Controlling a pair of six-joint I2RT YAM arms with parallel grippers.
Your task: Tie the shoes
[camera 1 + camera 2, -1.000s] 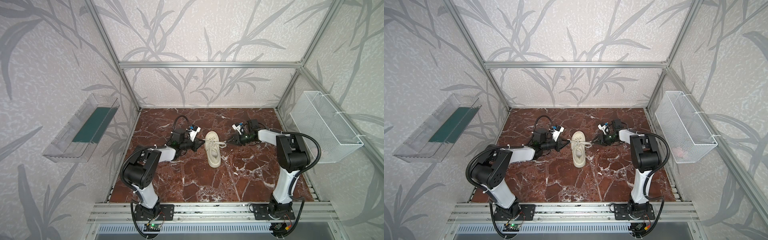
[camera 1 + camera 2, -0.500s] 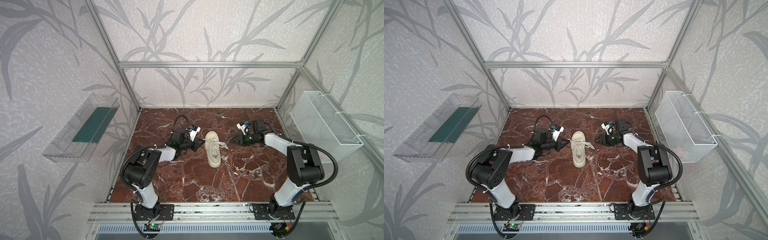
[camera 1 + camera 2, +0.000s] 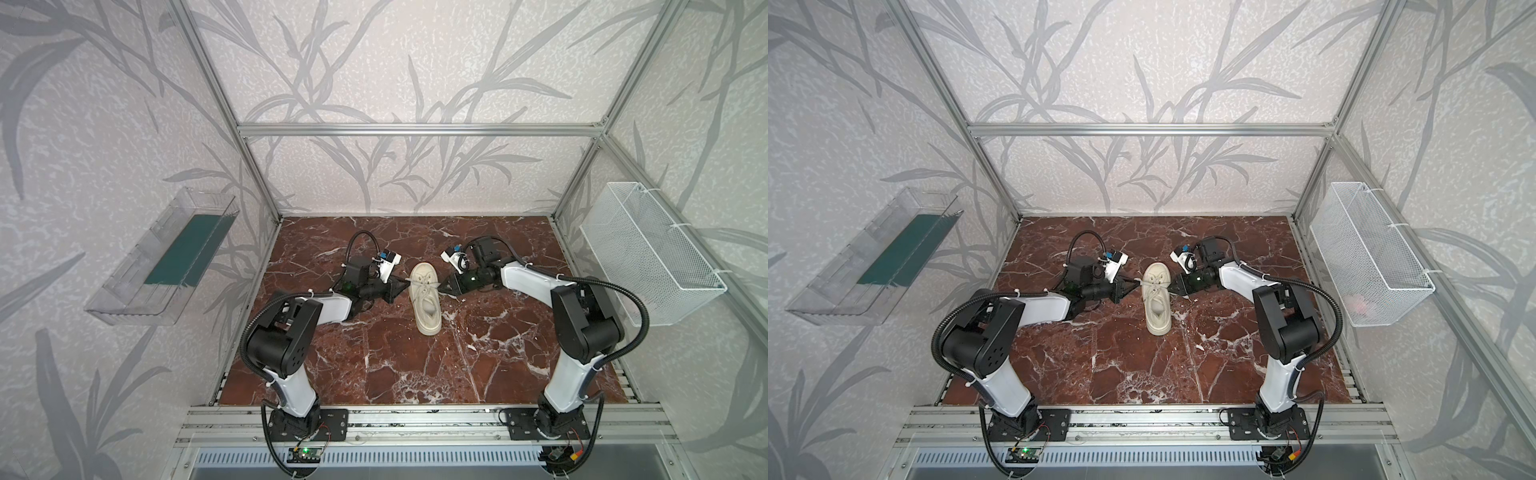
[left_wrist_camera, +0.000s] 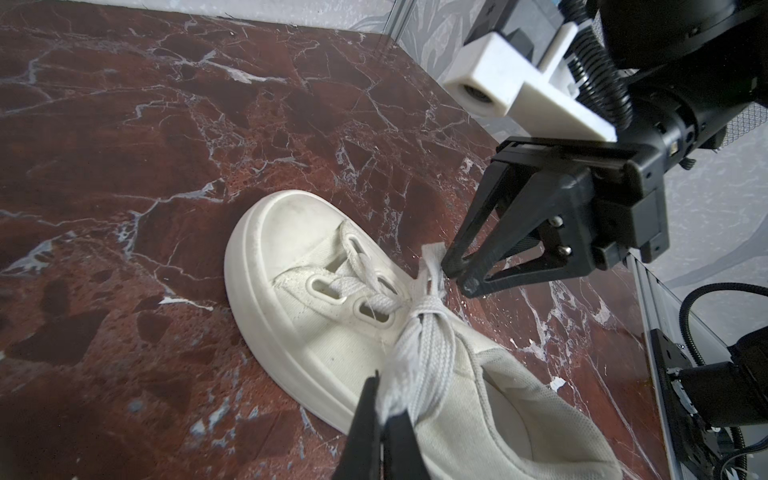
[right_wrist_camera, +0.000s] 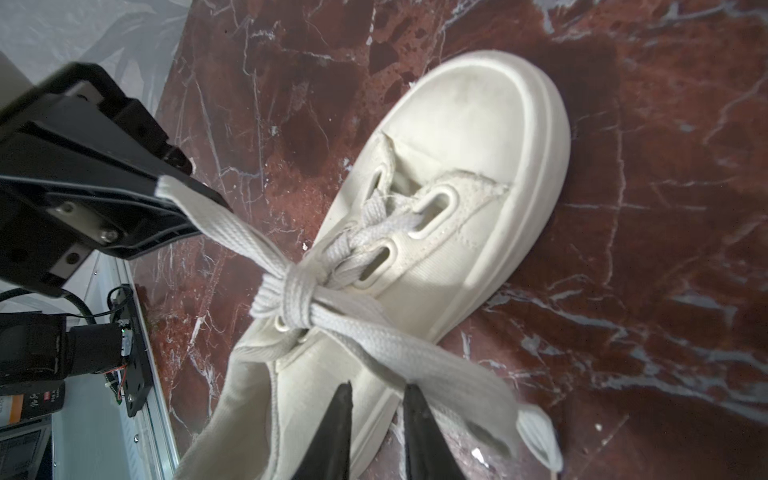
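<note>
Left claw is pinching one cream lace taut between closed tips, while the right claw is hovering opposite, tips narrowly parted and gripping nothing, the other lace lying just beside them. Between them the shoe is sitting mid-worktop, toe toward the back wall. With a knot already cinched over the tongue, the tying is looking well along; whether loops for a bow are forming I cannot tell.

Shoe heel beyond right wrist view's edge
</note>
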